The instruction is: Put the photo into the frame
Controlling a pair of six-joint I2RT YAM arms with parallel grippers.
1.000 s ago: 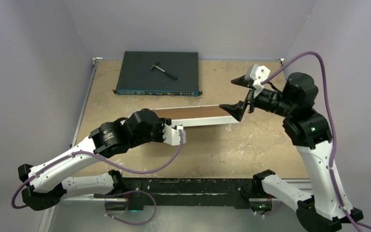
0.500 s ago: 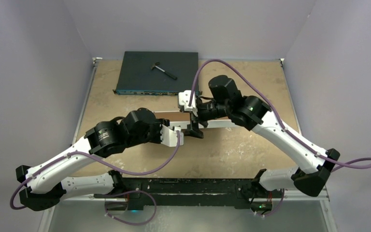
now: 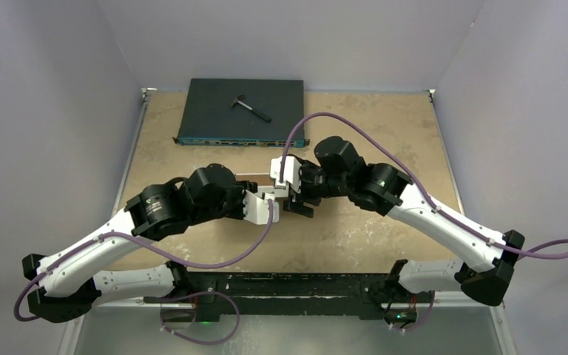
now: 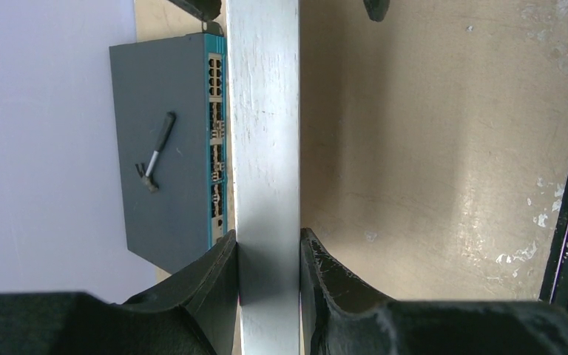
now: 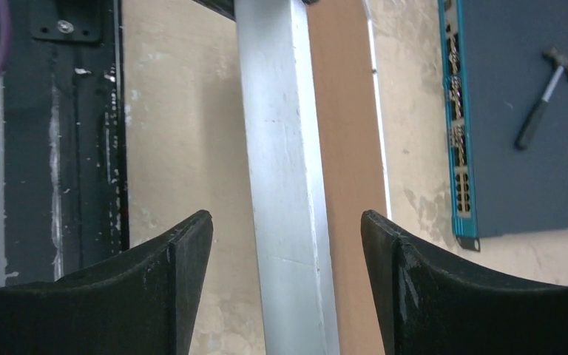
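Left gripper [image 4: 268, 248] pinches frame [image 4: 262, 133] edge; right gripper [image 5: 285, 216] spread astride same edge, not touching. Photo unseen; insertion pending.

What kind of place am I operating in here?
Most likely a robot test cell in a lab, not a home: plain pale walls box in a worn tan tabletop, two arms are bolted to a black rail, and a network switch with a small hammer lies at the back.

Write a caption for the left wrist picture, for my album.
Left tool clamps the white edge of the frame; beside it, a small hammer lies on the dark switch box.
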